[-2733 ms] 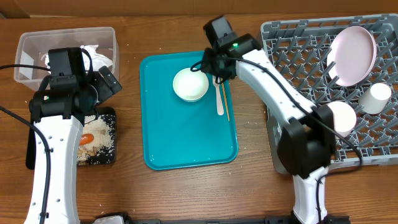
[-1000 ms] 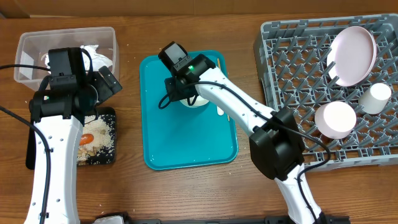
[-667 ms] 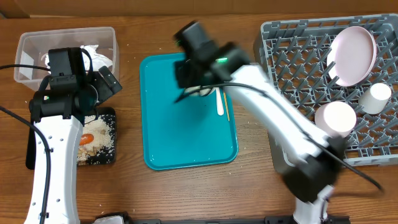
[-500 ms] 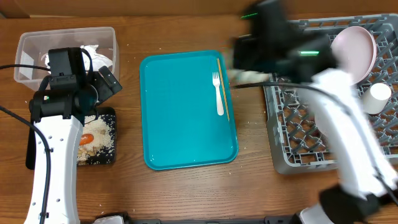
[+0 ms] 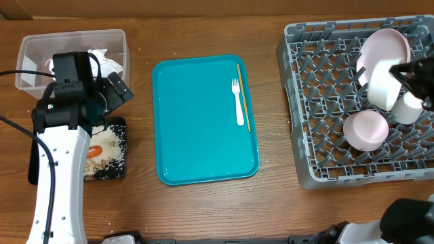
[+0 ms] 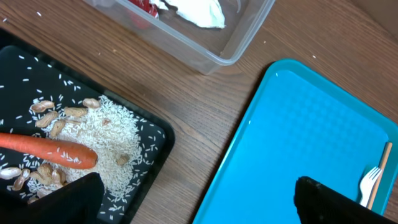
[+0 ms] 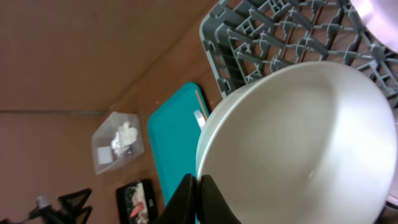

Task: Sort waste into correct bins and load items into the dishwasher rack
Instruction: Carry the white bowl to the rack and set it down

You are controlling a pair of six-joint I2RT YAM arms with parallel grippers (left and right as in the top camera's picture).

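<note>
Right gripper has a bowl over the rack; left gripper is wide open and empty.

Left gripper: I see the fingers spread fully with nothing between them, hovering at the black tray, which holds the carrot, nuts and rice. The clear tub is just behind. The fork lies on the teal tray. Over the rack, the right gripper is pinched on the rim of a tilted bowl, between the plate and the cup. A second bowl sits in the rack.

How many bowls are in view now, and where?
2. One bowl rests in the dishwasher rack near its middle; the second bowl is clamped by the right gripper above the rack. None seem hidden.
</note>
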